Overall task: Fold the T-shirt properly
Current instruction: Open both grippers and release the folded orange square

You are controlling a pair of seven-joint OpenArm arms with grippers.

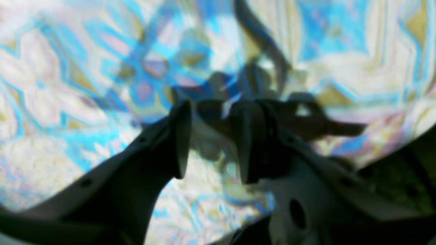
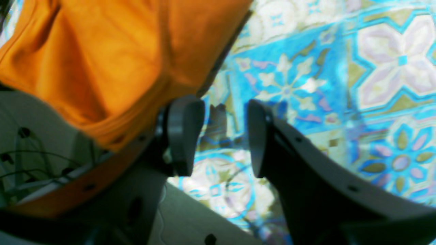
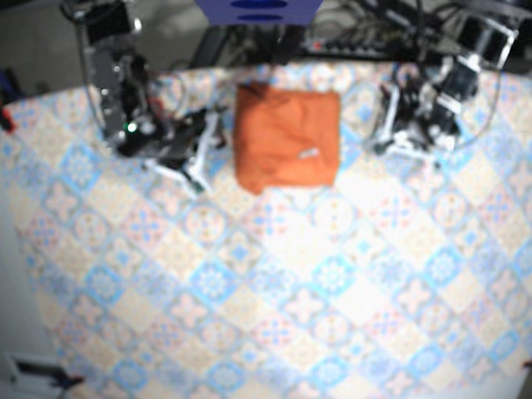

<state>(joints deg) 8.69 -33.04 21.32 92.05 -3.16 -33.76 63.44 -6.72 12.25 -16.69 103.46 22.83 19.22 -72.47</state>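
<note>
The orange T-shirt (image 3: 287,137) lies folded into a compact rectangle at the back middle of the patterned tablecloth (image 3: 316,283). My right gripper (image 3: 202,156) sits just left of the shirt in the base view, open. In the right wrist view the right gripper (image 2: 226,136) has nothing between its pads, and the shirt's orange edge (image 2: 102,58) lies beside its left finger (image 2: 184,132). My left gripper (image 3: 388,125) moves through the air right of the shirt, apart from it. In the blurred left wrist view the left gripper (image 1: 213,139) is open over bare cloth.
Cables and dark equipment (image 3: 366,29) crowd the back edge behind the shirt. A blue object (image 3: 258,10) stands at the back centre. The table's left edge (image 3: 21,274) curves down the left side, with a white item (image 3: 33,370) on the floor beyond.
</note>
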